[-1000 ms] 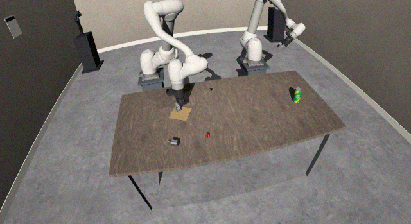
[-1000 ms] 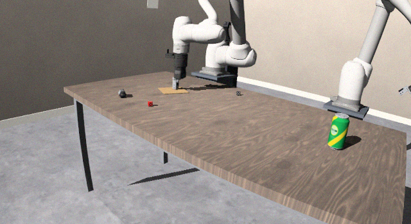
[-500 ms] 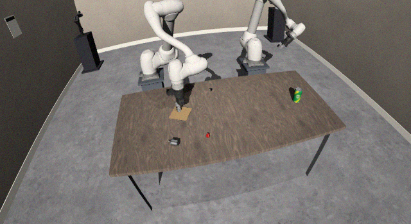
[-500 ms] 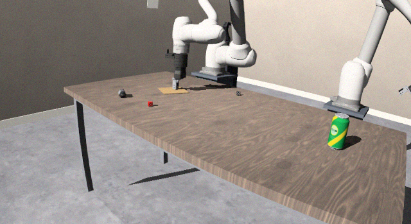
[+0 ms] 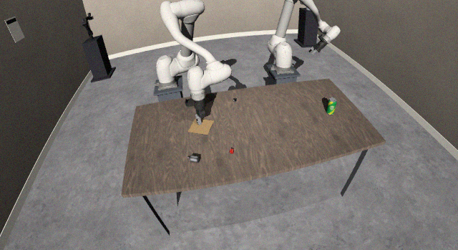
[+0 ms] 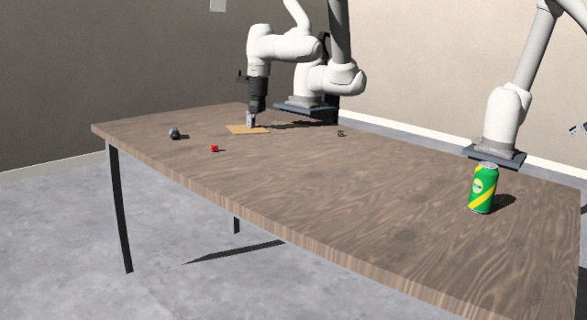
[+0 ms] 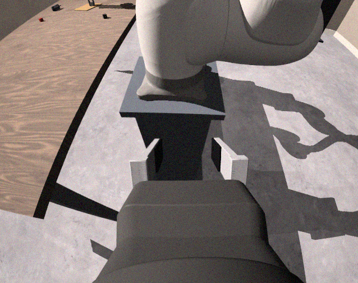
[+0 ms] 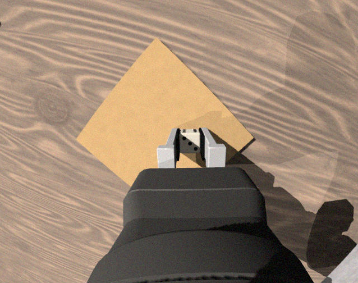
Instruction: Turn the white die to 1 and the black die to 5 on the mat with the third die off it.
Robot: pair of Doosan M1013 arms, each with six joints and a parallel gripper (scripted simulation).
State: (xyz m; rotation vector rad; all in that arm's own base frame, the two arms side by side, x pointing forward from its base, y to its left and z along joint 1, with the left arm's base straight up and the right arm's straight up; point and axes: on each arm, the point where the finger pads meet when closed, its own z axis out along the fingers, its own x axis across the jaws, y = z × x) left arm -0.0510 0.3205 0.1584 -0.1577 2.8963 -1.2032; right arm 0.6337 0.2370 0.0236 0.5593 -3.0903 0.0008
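Observation:
The white die [image 8: 194, 139] is between the fingers of my right gripper [image 8: 189, 138] [image 5: 199, 122] [image 6: 250, 126], which is shut on it. A face with three pips faces the right wrist camera. They are at the tan mat [image 8: 142, 91] [image 5: 205, 130] [image 6: 238, 130], near its middle; whether the die touches it is unclear. The black die [image 5: 235, 99] [image 6: 340, 133] [image 7: 104, 16] lies on the table near its robot-side edge, off the mat; its top number is too small to read. The red die [image 5: 232, 150] [image 6: 215, 148] [image 7: 41, 19] lies off the mat. My left gripper [image 7: 187, 148] [image 5: 312, 51] is open and empty, beyond the table.
A dark grey object [image 5: 194, 157] [image 6: 174, 133] [image 7: 55, 7] lies on the table [image 5: 279, 135] beside the red die. A green and yellow can [image 5: 331, 107] [image 6: 483, 189] stands at the table's far end from the mat. The left arm's base shows in the left wrist view.

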